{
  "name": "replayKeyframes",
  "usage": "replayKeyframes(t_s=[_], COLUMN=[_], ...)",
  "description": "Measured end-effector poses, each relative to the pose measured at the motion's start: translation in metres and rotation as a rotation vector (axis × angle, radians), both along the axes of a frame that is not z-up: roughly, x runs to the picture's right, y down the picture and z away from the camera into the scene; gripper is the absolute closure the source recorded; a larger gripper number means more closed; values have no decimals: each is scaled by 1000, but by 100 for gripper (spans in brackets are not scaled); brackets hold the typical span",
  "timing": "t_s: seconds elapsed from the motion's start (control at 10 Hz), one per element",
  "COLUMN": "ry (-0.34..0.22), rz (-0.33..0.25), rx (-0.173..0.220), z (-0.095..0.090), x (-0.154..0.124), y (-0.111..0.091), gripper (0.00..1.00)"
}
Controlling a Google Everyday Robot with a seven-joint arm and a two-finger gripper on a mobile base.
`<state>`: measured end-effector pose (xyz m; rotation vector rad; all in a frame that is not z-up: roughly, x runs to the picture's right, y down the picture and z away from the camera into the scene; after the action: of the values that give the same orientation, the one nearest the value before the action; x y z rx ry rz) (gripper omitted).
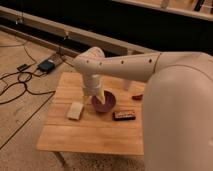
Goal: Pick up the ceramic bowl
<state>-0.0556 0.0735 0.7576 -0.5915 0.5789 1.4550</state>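
The ceramic bowl (104,104), small, round and dark maroon, sits on the wooden table (95,132) near its middle. My gripper (95,96) hangs down from the white arm (125,65) and sits at the bowl's left rim, as seen in the picture, but is well above it. The arm's wrist hides the bowl's left edge.
A pale beige block (75,110) lies left of the bowl. A flat dark packet (123,115) lies right of it, and a small red object (137,97) lies further right by my arm. Cables and a dark box (46,65) lie on the floor to the left.
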Motion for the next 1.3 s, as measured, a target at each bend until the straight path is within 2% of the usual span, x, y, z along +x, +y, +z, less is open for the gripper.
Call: replayKeyframes(t_s=[0.3, 0.7, 1.0, 1.3], ry=[-12, 1, 14, 24], rz=[-69, -130, -165, -172], rx=[-39, -50, -64, -81], z=[34, 75, 104, 126], x=[-3, -1, 0, 1], y=[4, 0, 3, 7], gripper=[35, 35, 35, 35])
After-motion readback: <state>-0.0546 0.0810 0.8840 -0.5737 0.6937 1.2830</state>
